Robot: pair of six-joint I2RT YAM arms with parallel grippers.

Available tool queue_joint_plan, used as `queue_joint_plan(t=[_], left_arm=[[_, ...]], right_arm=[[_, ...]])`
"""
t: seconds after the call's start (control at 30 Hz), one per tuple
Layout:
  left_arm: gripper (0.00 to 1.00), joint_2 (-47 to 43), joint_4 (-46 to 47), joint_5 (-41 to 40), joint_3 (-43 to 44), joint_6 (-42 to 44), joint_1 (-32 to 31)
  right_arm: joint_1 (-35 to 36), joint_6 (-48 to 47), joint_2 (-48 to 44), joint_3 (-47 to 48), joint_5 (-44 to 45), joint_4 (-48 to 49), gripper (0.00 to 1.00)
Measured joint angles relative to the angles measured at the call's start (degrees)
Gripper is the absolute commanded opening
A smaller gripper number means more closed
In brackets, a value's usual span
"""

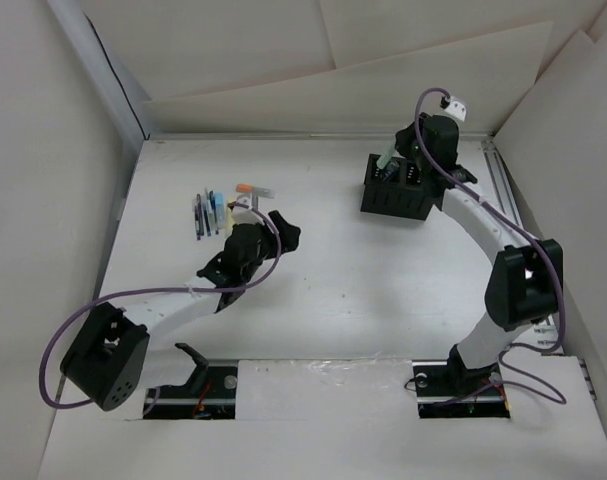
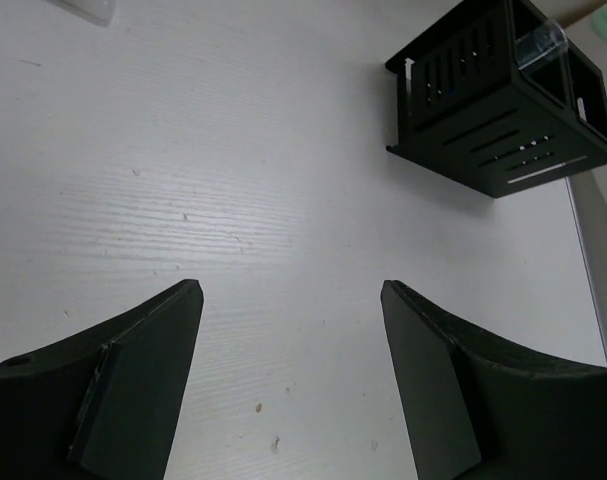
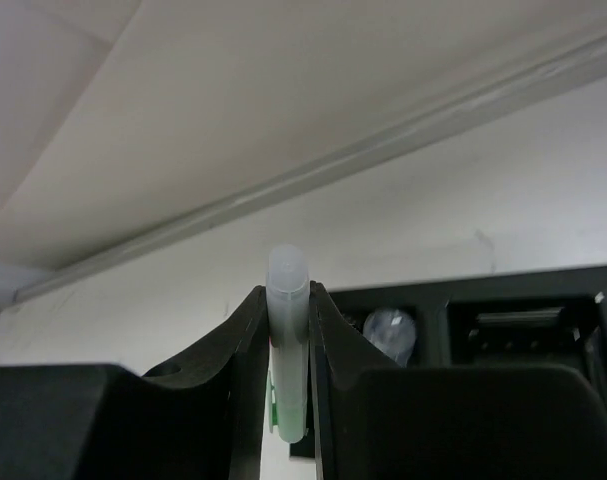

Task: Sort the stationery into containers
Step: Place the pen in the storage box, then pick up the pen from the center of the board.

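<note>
Several pens and markers (image 1: 215, 208) lie in a loose row on the table at the left, an orange-tipped one (image 1: 245, 187) nearest the back. Just right of them my left gripper (image 1: 283, 232) points right and is open (image 2: 291, 290), with only bare table between its fingers. The black two-compartment container (image 1: 396, 187) stands at the back right, also in the left wrist view (image 2: 503, 95). Above its back left corner, my right gripper (image 1: 398, 160) is shut (image 3: 288, 292) on a light green marker with a translucent cap (image 3: 288, 270). One clear-capped item (image 3: 388, 330) stands in a compartment.
White walls close in the table at the back and both sides, and a metal rail (image 1: 503, 190) runs along the right edge. Purple cables (image 1: 58, 350) loop beside both arms. A small white object (image 2: 88, 8) lies at the top left of the left wrist view.
</note>
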Motion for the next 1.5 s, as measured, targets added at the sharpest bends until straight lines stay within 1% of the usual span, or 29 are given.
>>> queue_joint_plan(t=[0.17,0.33,0.43,0.6,0.7,0.73,0.77,0.8,0.87,0.9,1.0,1.1,1.17,1.33,1.43,1.5], left_arm=[[0.69,4.5,-2.6,-1.9,3.6,-2.5,1.5],[0.73,10.3,-5.8,-3.8,8.2,-3.7,2.1],[0.75,13.3,-7.0,-4.9,10.6,-4.3,2.2],[0.77,18.0,-9.9,-7.5,15.4,-5.8,2.6],[0.75,20.8,-11.1,-8.5,18.0,-7.4,3.6],[0.74,21.5,-11.5,-8.7,18.5,-8.2,4.2],[0.74,22.1,-11.7,-8.9,18.7,-8.9,5.1],[0.74,22.6,-12.0,-9.0,18.8,-9.7,6.0],[0.72,23.6,-12.8,-10.0,18.8,-11.7,7.6],[0.72,24.0,-13.3,-10.6,18.9,-12.5,8.4],[0.71,26.4,-17.0,-13.3,21.4,-15.8,9.7],[0.70,30.8,-21.6,-14.8,27.9,-18.8,9.9],[0.66,34.4,-24.6,-15.5,33.5,-21.0,10.3],[0.63,42.2,-31.9,-15.6,45.1,-25.5,11.5],[0.61,45.5,-35.2,-14.9,49.2,-27.7,13.2],[0.61,46.8,-36.7,-14.0,50.4,-28.7,14.8]], right_arm=[[0.8,-4.5,5.9,7.0,9.3,-0.9,0.01],[2.6,-8.3,9.8,7.8,16.6,-2.7,0.01],[4.0,-9.9,11.5,8.8,18.7,-3.2,0.01],[6.2,-11.0,12.5,9.0,21.4,-3.7,0.01],[7.2,-11.0,12.6,8.9,23.3,-3.8,0.08],[7.6,-10.9,12.6,8.9,24.1,-3.8,0.12],[8.0,-10.8,12.6,8.7,24.8,-3.8,0.31],[8.4,-10.6,12.6,8.6,25.6,-3.8,0.41],[9.0,-10.2,12.6,8.2,26.8,-3.9,0.55],[9.2,-10.4,12.6,8.1,26.9,-4.1,0.66],[9.6,-10.2,11.9,7.4,26.5,-4.3,0.78],[9.6,-9.9,9.0,5.0,25.4,-4.9,0.78],[9.6,-9.4,6.3,3.4,24.2,-5.3,0.79],[9.8,-8.7,-0.7,0.0,21.7,-5.3,0.79],[10.0,-8.4,-4.2,-1.5,20.7,-5.3,0.79],[10.2,-8.3,-5.9,-2.2,19.5,-5.3,0.79]])
